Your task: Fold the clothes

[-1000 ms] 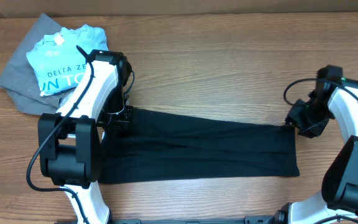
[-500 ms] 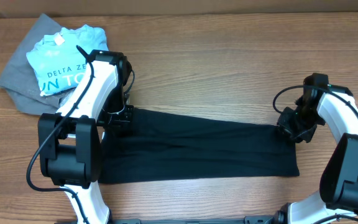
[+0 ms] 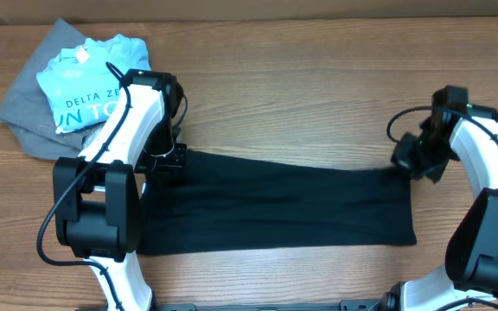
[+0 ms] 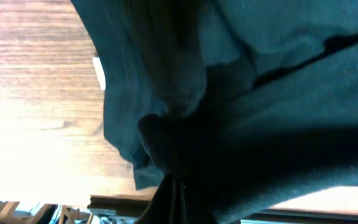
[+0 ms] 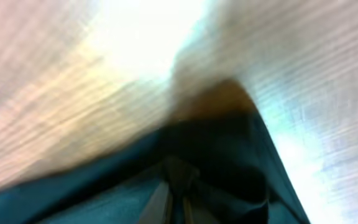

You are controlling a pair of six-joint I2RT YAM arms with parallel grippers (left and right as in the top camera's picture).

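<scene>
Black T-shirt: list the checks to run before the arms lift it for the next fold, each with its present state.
1. Left claw shut on the black T-shirt at its far left corner: ok, the left wrist view shows fabric bunched there.
2. Right claw shut on the far right corner: ok, though the right wrist view is blurred.
3. Shirt lies as one long strip between the claws: ok, slightly wrinkled.
4. Light blue T-shirt and grey garment lie apart from it: ok.
5. Each grip catches every layer: cannot tell.

grey garment [image 3: 15, 112] half covered, black T-shirt [image 5: 229, 168] blurred
</scene>
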